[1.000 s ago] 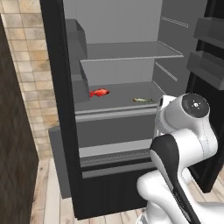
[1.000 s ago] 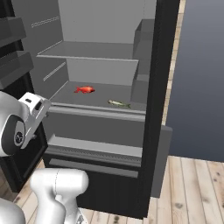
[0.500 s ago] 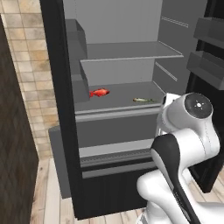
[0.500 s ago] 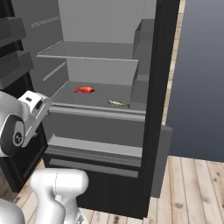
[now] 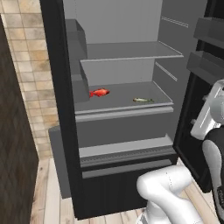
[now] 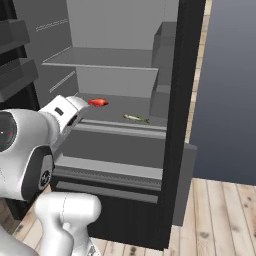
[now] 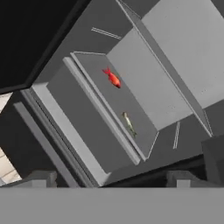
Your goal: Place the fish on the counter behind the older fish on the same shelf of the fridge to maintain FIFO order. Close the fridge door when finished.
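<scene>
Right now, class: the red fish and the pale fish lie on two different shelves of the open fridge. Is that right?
No. Both lie on the same shelf: the red fish towards one side, the pale fish apart from it nearer the front lip. The left base view shows it; the fridge is indeed open.

Beige tile wall, wood plank floor (both sides).

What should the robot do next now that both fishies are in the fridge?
Probably swing toward the fridge door to push it shut: the fish already lies on the shelf with the older fish, and that door stands wide open.
</scene>
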Robot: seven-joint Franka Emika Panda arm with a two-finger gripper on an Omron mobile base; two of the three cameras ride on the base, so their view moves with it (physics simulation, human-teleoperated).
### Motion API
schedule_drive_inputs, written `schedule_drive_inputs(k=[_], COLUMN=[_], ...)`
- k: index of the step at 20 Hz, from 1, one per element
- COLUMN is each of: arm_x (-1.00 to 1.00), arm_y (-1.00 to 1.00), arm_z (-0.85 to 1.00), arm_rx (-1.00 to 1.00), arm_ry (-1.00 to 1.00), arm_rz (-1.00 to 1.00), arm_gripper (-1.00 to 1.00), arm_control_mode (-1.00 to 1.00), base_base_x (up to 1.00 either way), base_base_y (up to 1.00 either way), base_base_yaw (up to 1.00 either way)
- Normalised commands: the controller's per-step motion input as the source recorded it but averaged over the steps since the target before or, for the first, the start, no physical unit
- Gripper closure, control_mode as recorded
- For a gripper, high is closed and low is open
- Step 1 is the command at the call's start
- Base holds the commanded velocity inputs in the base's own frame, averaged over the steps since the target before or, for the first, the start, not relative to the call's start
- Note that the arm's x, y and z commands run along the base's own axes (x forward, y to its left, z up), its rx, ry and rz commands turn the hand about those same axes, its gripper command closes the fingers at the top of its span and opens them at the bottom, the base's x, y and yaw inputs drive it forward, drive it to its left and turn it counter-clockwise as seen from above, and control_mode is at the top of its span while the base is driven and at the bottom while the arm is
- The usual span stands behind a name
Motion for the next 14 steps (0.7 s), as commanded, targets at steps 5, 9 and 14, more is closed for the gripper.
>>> schedule_drive_inputs(k=[5,9,14], arm_x=[-0.54,-0.56,-0.08], arm_y=[-1.0,-1.0,-1.0], arm_z=[0.2,0.0,0.01], arm_rx=[0.22,0.24,0.26], arm_ry=[-0.67,-0.73,-0.51], arm_rz=[-0.01,0.0,0.01], arm_gripper=[-1.0,-1.0,-1.0], arm_control_mode=[-1.0,-1.0,-1.0], base_base_x=[0.0,0.0,0.0], base_base_y=[0.0,0.0,0.0], base_base_yaw=[0.0,0.0,0.0])
